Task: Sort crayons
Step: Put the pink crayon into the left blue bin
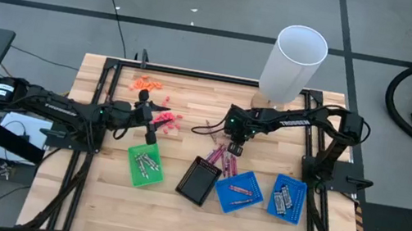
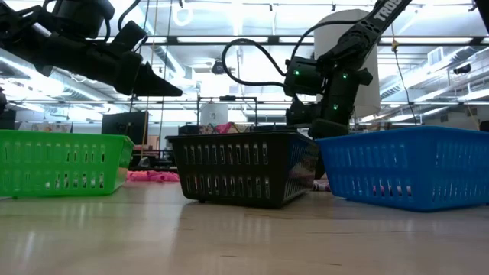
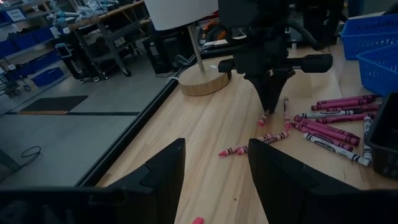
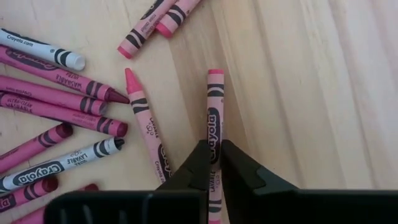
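Crayons (image 4: 62, 99) lie scattered on the worktop (image 1: 174, 210) near its centre, pink and grey ones mixed, just at 12 o'clock of the black tray (image 1: 198, 181) in the high view. One pink crayon (image 4: 214, 124) lies apart from the rest, and the right end effector (image 4: 211, 163) is pinched shut on it low on its label, as the right wrist view shows. A second pink crayon (image 4: 144, 124) lies just beside it without touching the fingers.

To do this pick well, I judge the lift should go straight up so the held crayon does not drag its neighbour, and the grip should be checked, since it sits off the crayon's middle and may let it tip.

The left end effector (image 3: 214, 180) hangs open at about 9 o'clock of the pile, beyond the green tray (image 1: 144, 164).

Only the high view shows all trays: green, black, and two blue trays (image 1: 239, 192) at 5 o'clock. The low view hides the crayons behind tray walls. The left wrist view shows the right end effector from outside, tips down among the crayons.
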Tool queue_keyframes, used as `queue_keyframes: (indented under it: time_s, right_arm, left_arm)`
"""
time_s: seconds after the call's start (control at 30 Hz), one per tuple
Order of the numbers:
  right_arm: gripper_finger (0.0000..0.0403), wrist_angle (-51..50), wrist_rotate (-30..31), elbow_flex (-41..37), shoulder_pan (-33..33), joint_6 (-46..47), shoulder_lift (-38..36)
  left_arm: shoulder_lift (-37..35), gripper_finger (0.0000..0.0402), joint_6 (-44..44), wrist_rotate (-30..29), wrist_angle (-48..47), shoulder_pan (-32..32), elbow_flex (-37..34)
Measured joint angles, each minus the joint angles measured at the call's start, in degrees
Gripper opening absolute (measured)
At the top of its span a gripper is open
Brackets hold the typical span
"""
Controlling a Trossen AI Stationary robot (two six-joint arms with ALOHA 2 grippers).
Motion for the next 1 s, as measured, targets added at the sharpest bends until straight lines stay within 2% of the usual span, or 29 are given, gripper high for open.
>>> queue_keyframes:
  time_s: [0.27, 0.67, 0.8, 1.0]
  right_arm:
    - [0.0031, -1.49, 1.37, 1.51, 0.57, 0.19, 0.24]
    - [0.0031, -11.87, 4.90, 8.81, 3.57, -0.02, 0.21]
    - [0.0031, -12.79, 5.38, 9.38, 5.79, 1.23, -1.97]
    - [0.0031, -13.22, 6.82, 9.46, 9.59, 4.52, -9.17]
  left_arm:
    - [0.00, 0.0187, 0.00, -0.01, 0.00, -0.01, 0.00]
    - [0.00, 0.0187, 0.00, 0.00, 0.00, 0.00, 0.00]
    - [0.00, 0.0187, -0.02, 0.00, -0.02, -0.04, 0.00]
    - [0.00, 0.0187, -0.24, 0.00, -0.02, -0.04, 0.00]
